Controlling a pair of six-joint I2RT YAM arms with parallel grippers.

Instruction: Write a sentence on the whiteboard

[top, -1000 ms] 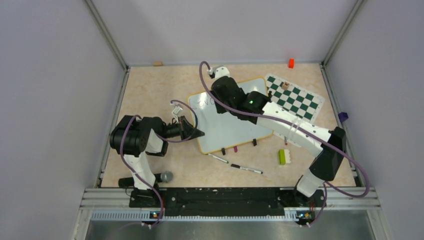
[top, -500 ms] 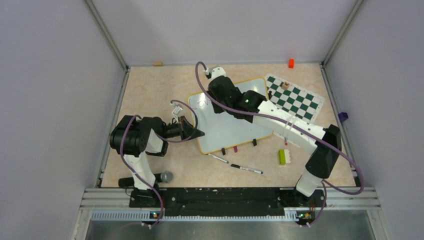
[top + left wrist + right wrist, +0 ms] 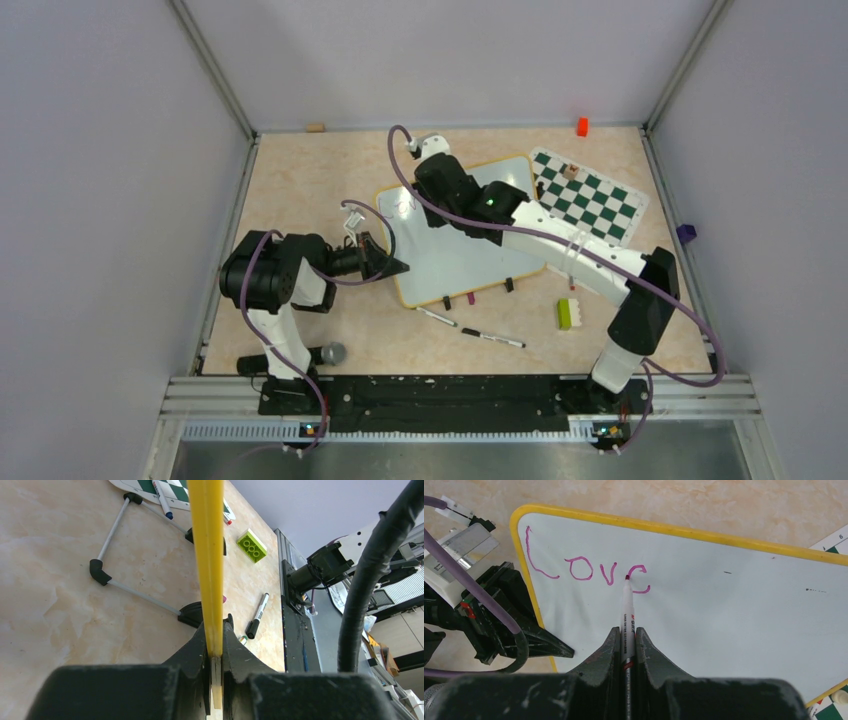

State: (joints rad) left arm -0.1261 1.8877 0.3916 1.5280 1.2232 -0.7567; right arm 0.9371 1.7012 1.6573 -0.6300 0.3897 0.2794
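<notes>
the whiteboard [image 3: 455,250] lies near the middle of the beige worktop [image 3: 300,180], set at a slant, with its far right corner just beside the green-and-white chess mat [image 3: 590,200]. the left jaws are pressed onto the board's left edge: in the left wrist view the yellow frame [image 3: 207,555] runs straight down into the narrow gap between the two black fingers [image 3: 192,652] and is pinched there. beneath the board that same view shows a thin grey wire stand [image 3: 112,530] with black joints resting on the worktop. the right arm [image 3: 560,250] reaches across the board to its upper left corner, and the right jaws are clamped on a white marker [image 3: 626,610] that points away from the wrist camera. the marker's dark tip touches the board at the top of the last letter. of the sentence [image 3: 589,570] only "love" shows, in purple-magenta strokes along the top left of the white surface, close to the frame. near the board's near edge two more markers [image 3: 493,338] [image 3: 436,317] lie on the worktop, a lime-green brick [image 3: 565,313] sits to their right, and a small orange block [image 3: 582,126] stands by the far wall.
</notes>
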